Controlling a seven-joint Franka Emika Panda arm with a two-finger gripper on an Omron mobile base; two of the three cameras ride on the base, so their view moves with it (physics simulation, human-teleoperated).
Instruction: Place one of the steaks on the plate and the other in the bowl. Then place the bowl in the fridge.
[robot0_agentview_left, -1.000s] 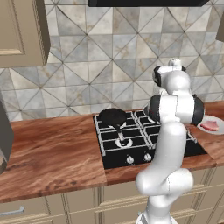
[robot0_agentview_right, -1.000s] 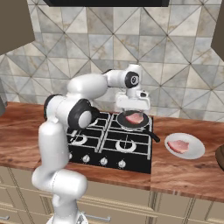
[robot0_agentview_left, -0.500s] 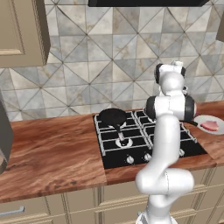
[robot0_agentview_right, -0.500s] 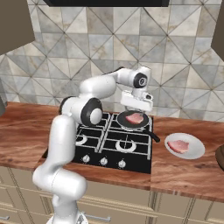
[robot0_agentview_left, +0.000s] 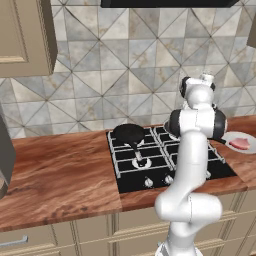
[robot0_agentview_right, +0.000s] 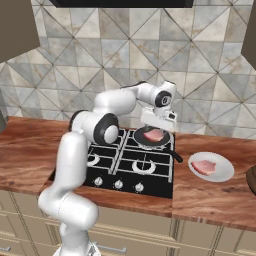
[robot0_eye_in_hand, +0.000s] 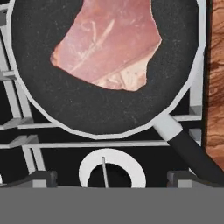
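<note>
change: arm has shifted only slightly right in the right base view; end effector (robot0_agentview_right: 158, 123) still hangs over the frying pan (robot0_agentview_right: 151, 138) on the hob's far right burner.
end effector: jaws spread wide, nothing between them; not touching meat yet.
near, hob: front burner ring (robot0_eye_in_hand: 112, 167) at bottom centre of the hand view, pan handle (robot0_eye_in_hand: 189, 153) running off lower right.
pan steak: steak in the pan (robot0_eye_in_hand: 108, 43) lies flat, upper centre of the hand view, so the hand is roughly above it but offset toward the handle side.
plate: white plate (robot0_agentview_right: 211, 166) on the bench (robot0_agentview_right: 210, 195), right of the hob, already carries the other steak (robot0_agentview_right: 204, 167). That half looks done.
bowl: dark rim of the bowl (robot0_agentview_right: 251, 180) at the right edge of the right base view, cut off; contents can't tell.
meaning: judging by pose, this is the approach to pick the pan steak for the bowl. Needs centring over the slab, then descent.
fridge: that step is yet to come.
</note>
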